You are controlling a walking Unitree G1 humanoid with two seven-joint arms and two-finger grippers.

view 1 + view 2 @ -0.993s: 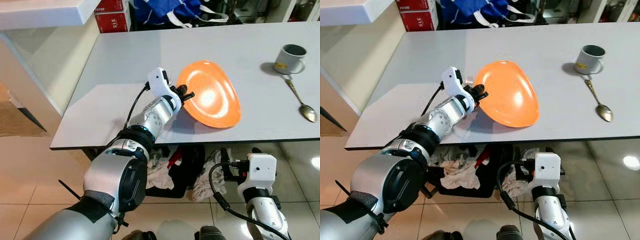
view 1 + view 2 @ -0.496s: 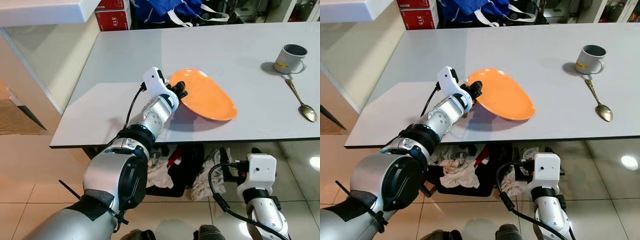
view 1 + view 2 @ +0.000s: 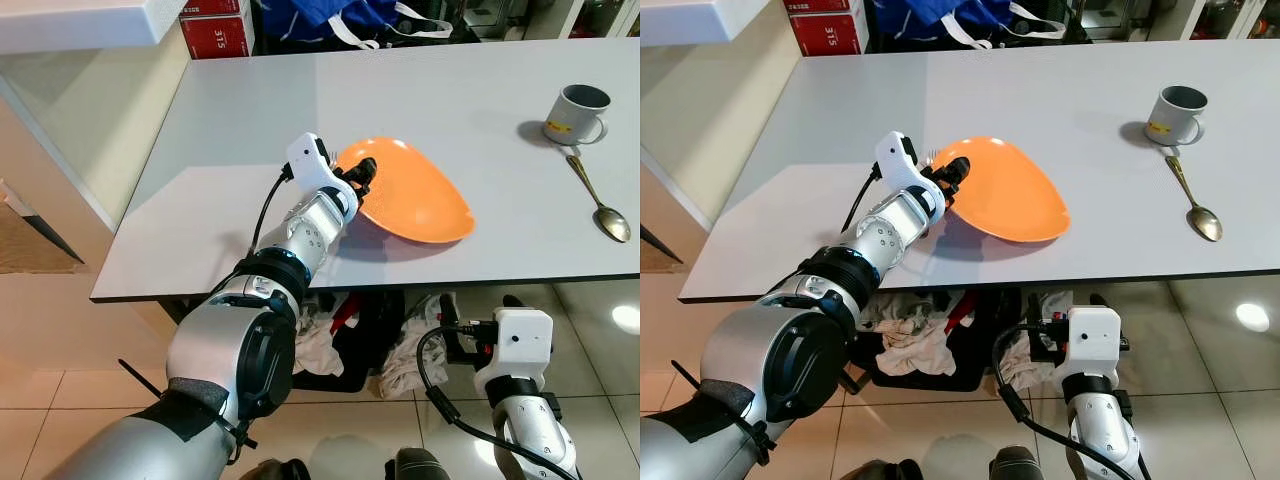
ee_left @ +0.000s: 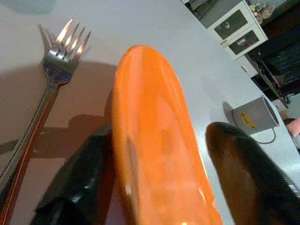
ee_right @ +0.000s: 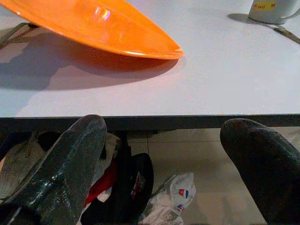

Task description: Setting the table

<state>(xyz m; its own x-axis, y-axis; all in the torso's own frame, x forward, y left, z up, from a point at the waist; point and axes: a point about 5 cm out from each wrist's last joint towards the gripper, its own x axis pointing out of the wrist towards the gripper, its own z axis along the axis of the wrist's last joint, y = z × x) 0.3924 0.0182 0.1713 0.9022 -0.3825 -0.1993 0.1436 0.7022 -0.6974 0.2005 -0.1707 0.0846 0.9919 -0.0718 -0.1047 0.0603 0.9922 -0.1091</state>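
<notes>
An orange plate [image 3: 415,195] hangs tilted low over the grey table [image 3: 240,110], its right rim close to the surface and its left rim raised. My left gripper [image 3: 360,176] is shut on that left rim; in the left wrist view one black finger [image 4: 77,187] lies under the plate [image 4: 150,122] and the other on top. A silver fork [image 4: 51,89] lies on the table beside the held rim. Far right stand a grey cup [image 3: 575,113] and a spoon [image 3: 598,198]. My right gripper [image 5: 164,164] hangs open below the table's front edge.
Red boxes [image 3: 215,30] and a blue bag [image 3: 320,20] sit beyond the table's far edge. A white counter [image 3: 80,20] juts in at the back left. Rags and a dark bin [image 3: 345,340] lie on the tiled floor under the table.
The plate has tipped from steeply tilted towards me to nearly flat and come down towards the table, still in my left gripper. The right arm has not moved.
</notes>
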